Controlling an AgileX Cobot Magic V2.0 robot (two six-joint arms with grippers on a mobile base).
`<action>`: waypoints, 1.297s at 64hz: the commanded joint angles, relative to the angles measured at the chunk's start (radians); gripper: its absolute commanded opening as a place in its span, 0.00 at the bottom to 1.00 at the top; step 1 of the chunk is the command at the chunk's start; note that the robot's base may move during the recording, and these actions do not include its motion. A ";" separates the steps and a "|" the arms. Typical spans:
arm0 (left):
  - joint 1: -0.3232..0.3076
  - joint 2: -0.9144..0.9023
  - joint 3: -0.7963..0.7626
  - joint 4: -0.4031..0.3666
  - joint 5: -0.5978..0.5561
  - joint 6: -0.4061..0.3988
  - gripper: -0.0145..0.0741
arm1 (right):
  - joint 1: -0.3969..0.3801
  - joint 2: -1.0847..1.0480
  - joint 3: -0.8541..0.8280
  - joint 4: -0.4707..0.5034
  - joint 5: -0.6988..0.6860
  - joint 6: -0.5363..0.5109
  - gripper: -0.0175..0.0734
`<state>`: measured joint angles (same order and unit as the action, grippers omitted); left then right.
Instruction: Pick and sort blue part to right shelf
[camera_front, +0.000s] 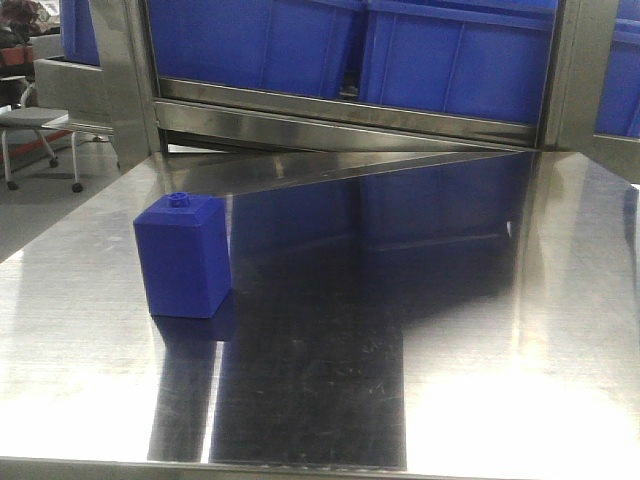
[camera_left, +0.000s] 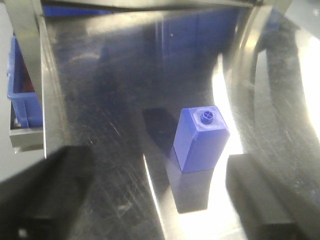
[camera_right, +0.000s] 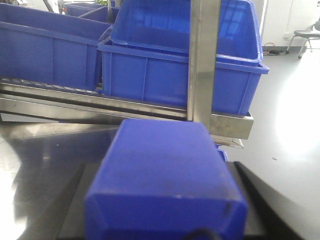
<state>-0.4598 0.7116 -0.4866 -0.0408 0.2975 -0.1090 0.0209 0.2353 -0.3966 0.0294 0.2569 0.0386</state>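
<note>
Two stiff, likely light blocks: the blue part (camera_front: 183, 258) stands short of the right shelf (camera_front: 350, 105), before our left gripper's (camera_left: 152, 172) spread fingers; our right gripper (camera_right: 160, 200) seems clamped on a second block (camera_right: 165, 160). We'd pinch flat sides.

A lone blue part (camera_front: 185, 255) stands left of centre on the steel bench (camera_front: 450, 330); the rest of its top lies open. Across the upper frame, blue bins (camera_front: 450, 60) fill the right shelf (camera_front: 340, 115), whose steel upright (camera_right: 204, 55) rises directly behind the held blue part (camera_right: 165, 175).
</note>
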 joint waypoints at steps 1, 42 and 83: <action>-0.010 0.088 -0.110 0.002 -0.035 -0.011 0.95 | -0.005 0.008 -0.028 -0.009 -0.091 -0.008 0.67; -0.057 0.719 -0.814 -0.007 0.762 -0.393 0.93 | -0.005 0.008 -0.028 -0.009 -0.091 -0.008 0.67; -0.130 0.985 -0.993 -0.009 0.923 -0.393 0.93 | -0.005 0.008 -0.028 -0.009 -0.091 -0.008 0.67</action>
<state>-0.5750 1.7300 -1.4468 -0.0412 1.2190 -0.4906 0.0209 0.2353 -0.3966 0.0294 0.2569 0.0386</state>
